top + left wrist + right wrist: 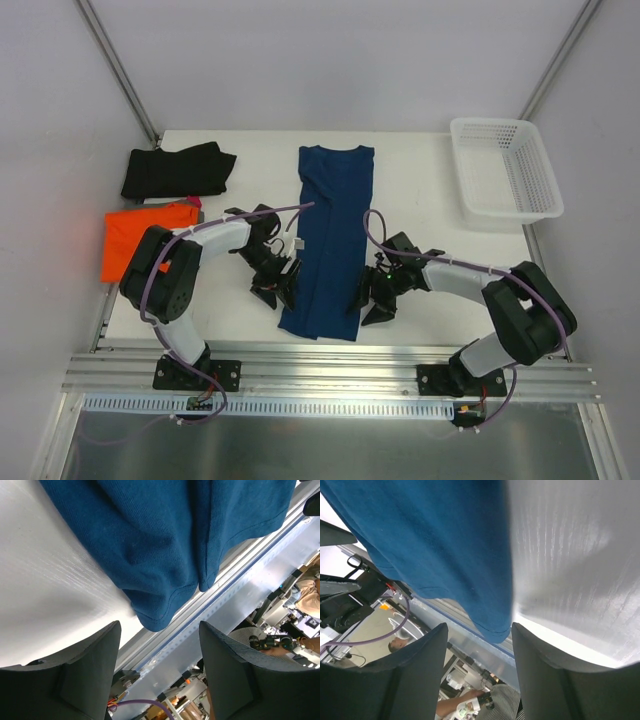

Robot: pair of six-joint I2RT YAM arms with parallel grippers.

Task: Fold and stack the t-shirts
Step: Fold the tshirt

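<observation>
You see the navy t-shirt (330, 235) lying as a long strip in the middle of the bench (420, 190), the left pincer (279, 292) and right pincer (368, 306) both apart and empty beside its near corners, while the left arm hides part of the orange t-shirt (135, 240).

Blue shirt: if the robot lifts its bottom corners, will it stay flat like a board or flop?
Probably flop: the blue shirt is thin knit cloth, folded in soft layers with a curling hem. Probably light too, being so thin.
</observation>
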